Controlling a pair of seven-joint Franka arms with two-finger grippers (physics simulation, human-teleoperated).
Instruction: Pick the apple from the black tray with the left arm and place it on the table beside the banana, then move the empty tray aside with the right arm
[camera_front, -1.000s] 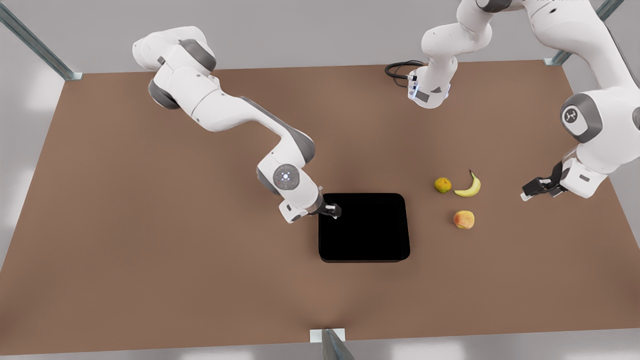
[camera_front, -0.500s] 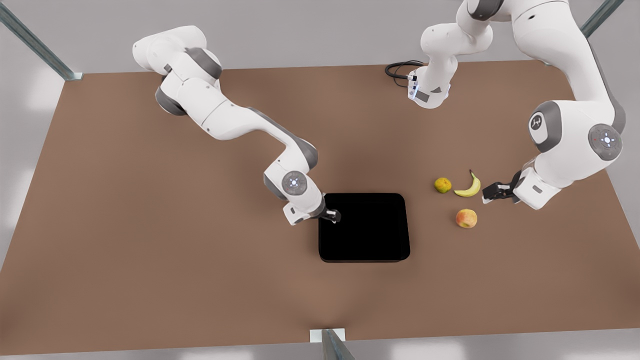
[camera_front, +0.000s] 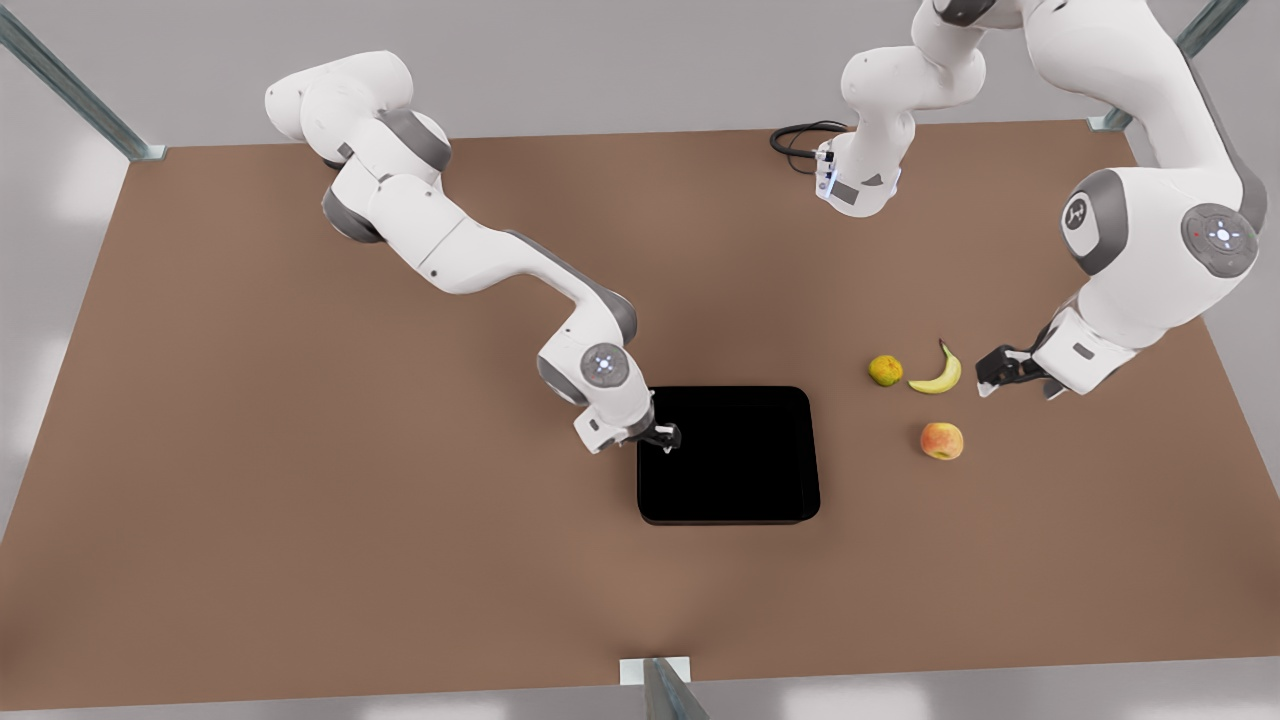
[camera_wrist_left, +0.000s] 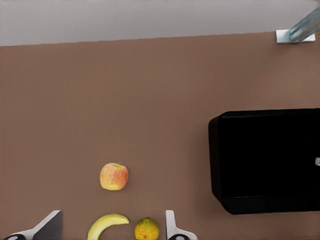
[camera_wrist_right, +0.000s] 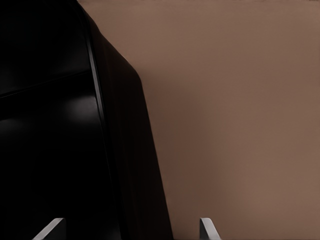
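At the tray's edge: the right gripper (camera_front: 668, 438) hangs at the rim of the black tray (camera_front: 730, 455) on the front view's left side, its fingers (camera_wrist_right: 207, 229) spread wide, one tip over the tray's glossy floor and the other over bare table, grasping nothing.
Right wrist view: the tray's low rim (camera_wrist_right: 117, 125) runs between the two fingertips, with brown tabletop (camera_wrist_right: 235, 110) alongside it.
Left gripper: the left gripper (camera_front: 992, 378) floats off the tray on the front view's right, just beside the banana (camera_front: 938, 372); its fingers (camera_wrist_left: 172, 227) stand released and wide apart, holding nothing.
Left wrist view: between those fingertips lie the banana (camera_wrist_left: 107, 225) and the yellow-green lumpy fruit (camera_wrist_left: 147, 229), with the apple (camera_wrist_left: 114, 176) just past them and the tray (camera_wrist_left: 267, 160) well apart.
Apple: the apple (camera_front: 941, 440) rests on the table (camera_front: 300, 450), off the tray, near the banana and apart from it, on the side toward the front view's bottom edge.
Yellow-green fruit: it (camera_front: 885, 370) sits just beside the banana, between the banana and the tray.
Tray: nothing lies in it; it lies flat on the table, well apart from the three fruits.
Beyond the tray: a black cable loop (camera_front: 800, 140) lies at the table's far edge by an arm base.
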